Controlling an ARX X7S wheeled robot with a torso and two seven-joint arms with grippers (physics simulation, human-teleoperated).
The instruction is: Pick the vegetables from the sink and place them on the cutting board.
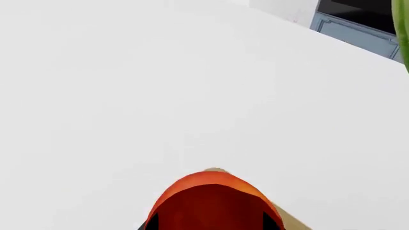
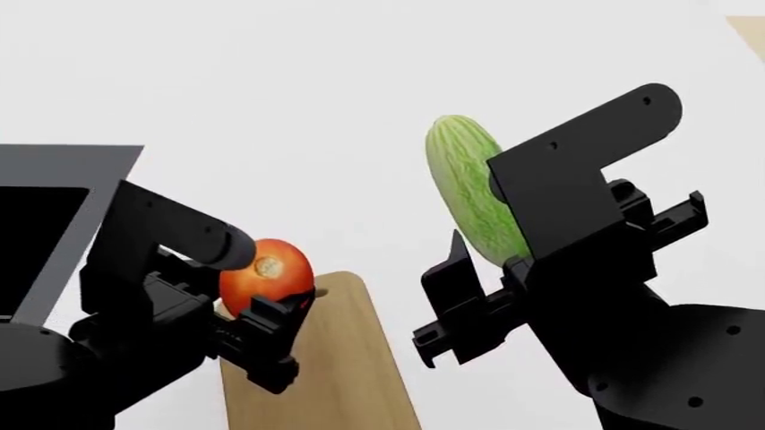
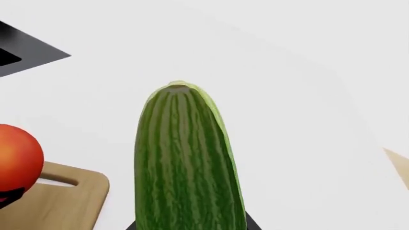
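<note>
My left gripper [image 2: 270, 300] is shut on the round red tomato [image 2: 265, 271] and holds it just above the far-left end of the tan cutting board [image 2: 335, 358]. In the left wrist view the tomato [image 1: 214, 201] fills the space between the dark fingers, with a strip of board [image 1: 292, 218] beside it. My right gripper [image 2: 496, 249] is shut on the lower end of the light-green striped cucumber [image 2: 467, 184], which stands upright in the air to the right of the board. The right wrist view shows the cucumber [image 3: 185, 163], the tomato [image 3: 16, 155] and the board's corner [image 3: 67, 201].
The black sink [image 2: 54, 206] lies at the far left on the white counter [image 2: 335, 107]; its corner [image 3: 26, 48] also shows in the right wrist view. A tan object [image 2: 751, 31] sits at the far right edge. A grey-blue cabinet front [image 1: 357, 28] stands beyond the counter.
</note>
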